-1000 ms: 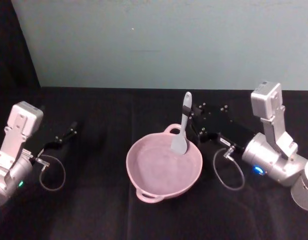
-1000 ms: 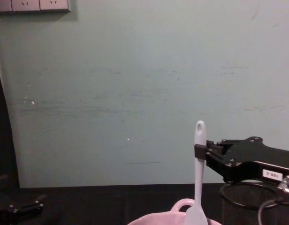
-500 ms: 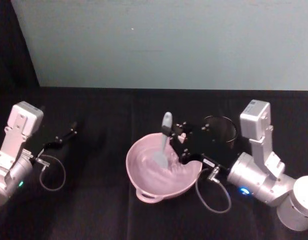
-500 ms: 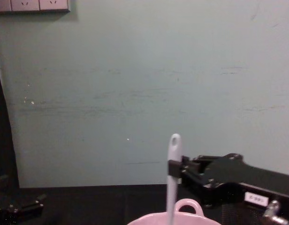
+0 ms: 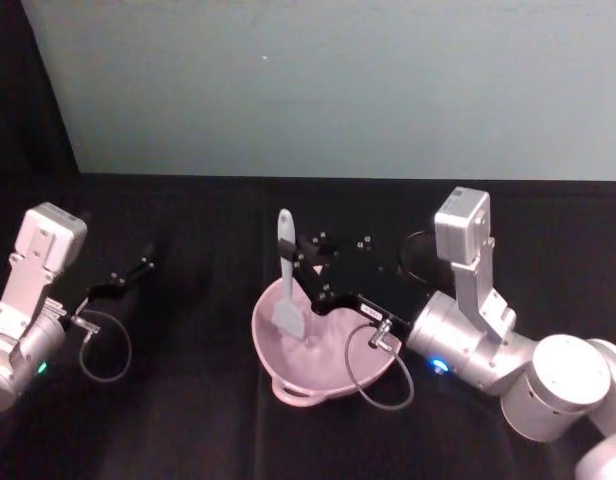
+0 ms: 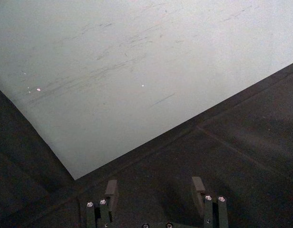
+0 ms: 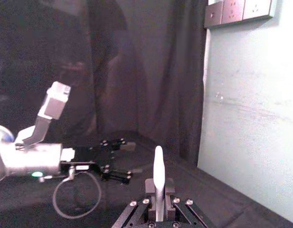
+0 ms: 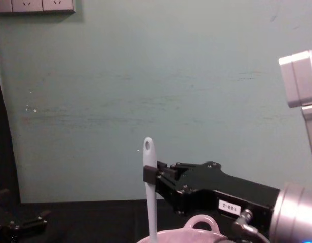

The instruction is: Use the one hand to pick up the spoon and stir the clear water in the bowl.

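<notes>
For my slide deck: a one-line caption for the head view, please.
Right pincer holds the white spoon upright in the pink bowl; left pincer parked at left.

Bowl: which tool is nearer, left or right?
Right. The right tool hangs over the bowl, gripping the spoon that dips into it; the left tool is parked well off to the bowl's left.

Right end effector (image 8: 150,173): black, angular, silver screws, white number label (image 8: 228,206). Right wrist (image 5: 468,345): silver cylinder, blue light (image 5: 435,366), looped grey cable (image 5: 373,375), white boxy housing (image 5: 461,222). Left end effector (image 5: 143,262): black, slim. Left wrist (image 5: 18,340): silver, green light (image 5: 40,368), looped cable, white housing.
</notes>
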You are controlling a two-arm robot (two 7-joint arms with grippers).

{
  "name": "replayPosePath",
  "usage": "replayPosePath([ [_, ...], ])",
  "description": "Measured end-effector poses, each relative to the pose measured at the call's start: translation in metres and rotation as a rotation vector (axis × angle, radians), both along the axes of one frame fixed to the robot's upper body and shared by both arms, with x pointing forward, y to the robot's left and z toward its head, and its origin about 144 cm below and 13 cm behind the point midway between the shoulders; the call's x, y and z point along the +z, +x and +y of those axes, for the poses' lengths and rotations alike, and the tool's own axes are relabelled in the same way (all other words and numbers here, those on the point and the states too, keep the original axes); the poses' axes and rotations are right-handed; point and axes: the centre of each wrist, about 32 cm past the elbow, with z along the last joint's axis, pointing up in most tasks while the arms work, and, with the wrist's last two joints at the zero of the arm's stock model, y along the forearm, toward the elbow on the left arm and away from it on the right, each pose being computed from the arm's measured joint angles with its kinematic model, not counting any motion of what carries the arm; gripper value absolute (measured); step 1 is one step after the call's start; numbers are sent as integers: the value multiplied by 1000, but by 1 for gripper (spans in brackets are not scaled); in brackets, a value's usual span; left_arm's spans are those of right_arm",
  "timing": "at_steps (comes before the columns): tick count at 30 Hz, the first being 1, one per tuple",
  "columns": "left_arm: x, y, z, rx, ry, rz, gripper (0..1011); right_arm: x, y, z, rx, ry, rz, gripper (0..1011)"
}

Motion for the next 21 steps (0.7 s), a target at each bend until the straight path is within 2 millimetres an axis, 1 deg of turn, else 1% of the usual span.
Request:
replayPosePath([
  [6,0,0,0,0,0,0,1005,-1,18,0,-30,12,-8,114],
  [10,0,0,0,0,0,0,1005,1,27,-8,-68,12,-17,114],
  [16,0,0,0,0,0,0,1005,6,30,-22,-120,1,-34,114],
  [21,0,0,0,0,0,0,1005,9,25,-37,-169,-14,-46,114],
])
